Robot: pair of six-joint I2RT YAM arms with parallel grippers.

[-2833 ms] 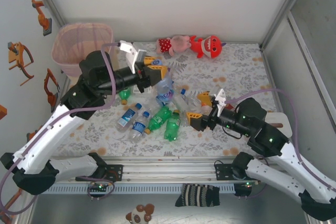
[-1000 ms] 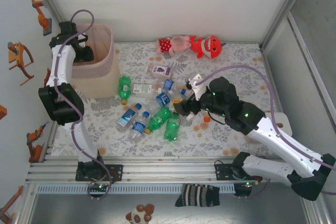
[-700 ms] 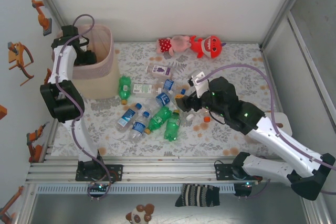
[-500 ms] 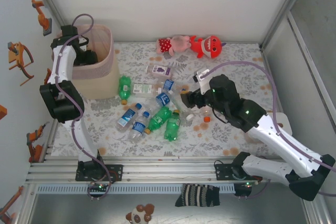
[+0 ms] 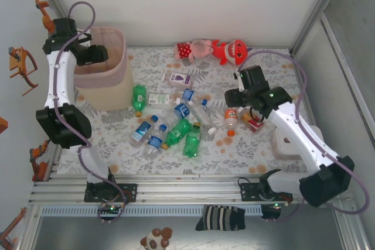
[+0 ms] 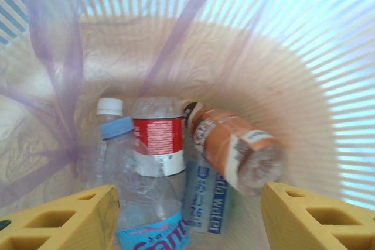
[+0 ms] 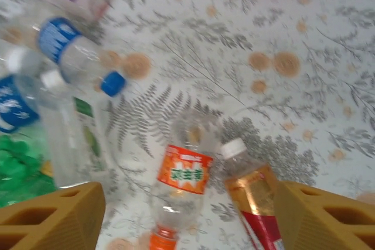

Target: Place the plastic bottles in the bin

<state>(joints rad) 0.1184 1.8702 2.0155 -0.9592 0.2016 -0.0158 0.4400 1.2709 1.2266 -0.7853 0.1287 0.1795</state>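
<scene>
My left gripper (image 5: 95, 55) hangs over the pink bin (image 5: 111, 89), jaws open and nothing between them (image 6: 187, 221). Down inside the bin (image 6: 281, 74) lie a brown bottle (image 6: 234, 151), blurred, a red-labelled bottle (image 6: 157, 139) and clear blue-labelled ones (image 6: 143, 203). My right gripper (image 5: 233, 102) is open above an orange-labelled clear bottle (image 7: 184, 177) (image 5: 230, 118) and a gold-and-red bottle (image 7: 258, 200) (image 5: 252, 123); both lie on the table between its fingers (image 7: 187, 218), untouched. More plastic bottles, green (image 5: 188, 140) and clear (image 5: 143, 131), lie in a heap at mid-table.
Two plush toys (image 5: 214, 51) lie at the back. A purple-printed carton (image 5: 179, 78) and a small green-and-white carton (image 5: 158, 99) sit among the bottles. A lone green bottle (image 5: 139, 98) lies beside the bin. A white object (image 5: 290, 140) sits at the right edge.
The left gripper, shut a few seconds ago, has opened over the bin and the brown bottle is now below it. The right arm swung right from the heap to the orange-labelled bottle.
</scene>
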